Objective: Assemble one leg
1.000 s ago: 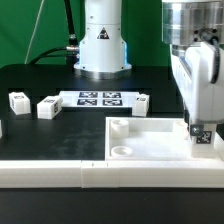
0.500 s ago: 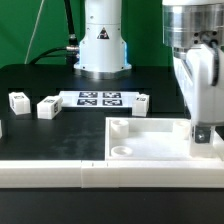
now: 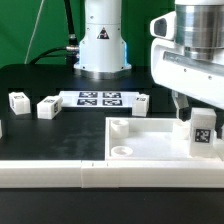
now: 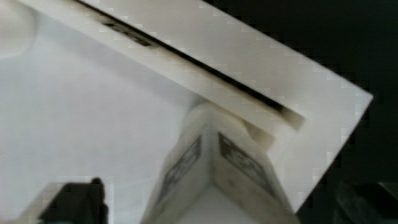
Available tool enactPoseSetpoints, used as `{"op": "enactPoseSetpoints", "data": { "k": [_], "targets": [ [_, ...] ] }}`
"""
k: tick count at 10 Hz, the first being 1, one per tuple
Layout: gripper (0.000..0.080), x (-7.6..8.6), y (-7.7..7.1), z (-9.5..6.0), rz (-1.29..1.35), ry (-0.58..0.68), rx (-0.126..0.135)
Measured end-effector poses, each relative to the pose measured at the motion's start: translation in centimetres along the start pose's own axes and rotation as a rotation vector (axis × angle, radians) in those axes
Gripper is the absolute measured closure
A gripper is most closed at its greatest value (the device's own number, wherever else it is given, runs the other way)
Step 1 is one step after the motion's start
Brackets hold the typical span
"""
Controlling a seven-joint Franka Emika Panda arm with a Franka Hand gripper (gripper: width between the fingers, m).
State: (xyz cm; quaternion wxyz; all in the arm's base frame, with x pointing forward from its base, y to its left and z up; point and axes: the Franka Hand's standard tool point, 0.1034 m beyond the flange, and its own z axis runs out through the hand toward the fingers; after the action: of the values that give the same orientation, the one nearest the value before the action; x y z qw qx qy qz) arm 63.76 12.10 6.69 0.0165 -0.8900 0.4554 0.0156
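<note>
A leg point(image 3: 203, 131), a small white post with a marker tag on its near face, stands upright in the large white tray-like piece point(image 3: 150, 138), at its corner on the exterior view's right. My gripper point(image 3: 199, 113) is just above it, with the jaws straddling its top. In the wrist view the leg point(image 4: 222, 160) sits between my two dark fingers point(image 4: 73, 203), with a gap on each side. The gripper point(image 4: 217, 206) is open and holds nothing. Round sockets point(image 3: 120, 127) show at the tray's other corners.
Three more legs lie on the black table: two at the exterior view's left point(image 3: 18, 100) point(image 3: 48, 107) and one point(image 3: 141, 103) beside the marker board point(image 3: 100, 98). A long white bar point(image 3: 60, 173) runs along the front. The robot base point(image 3: 102, 45) stands behind.
My gripper has let go of the leg and turned. The leg stays upright in the tray's corner.
</note>
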Motion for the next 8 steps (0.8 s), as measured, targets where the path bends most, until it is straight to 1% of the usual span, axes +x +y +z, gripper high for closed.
{"op": "enactPoseSetpoints", "data": {
  "k": [1,2,5,7,8],
  "targets": [
    [0.0151,-0.29,-0.12,0.12,-0.120,0.008,-0.008],
    [0.0151,-0.15,-0.06,0.10,-0.250,0.010,-0.011],
    [0.0151,0.23,0.04,-0.07,-0.542,0.010,-0.012],
    [0.0151,0.23,-0.04,-0.25,-0.683,0.011,-0.011],
    [0.0151,0.25,-0.10,-0.39,-0.696,0.013,-0.009]
  ]
}}
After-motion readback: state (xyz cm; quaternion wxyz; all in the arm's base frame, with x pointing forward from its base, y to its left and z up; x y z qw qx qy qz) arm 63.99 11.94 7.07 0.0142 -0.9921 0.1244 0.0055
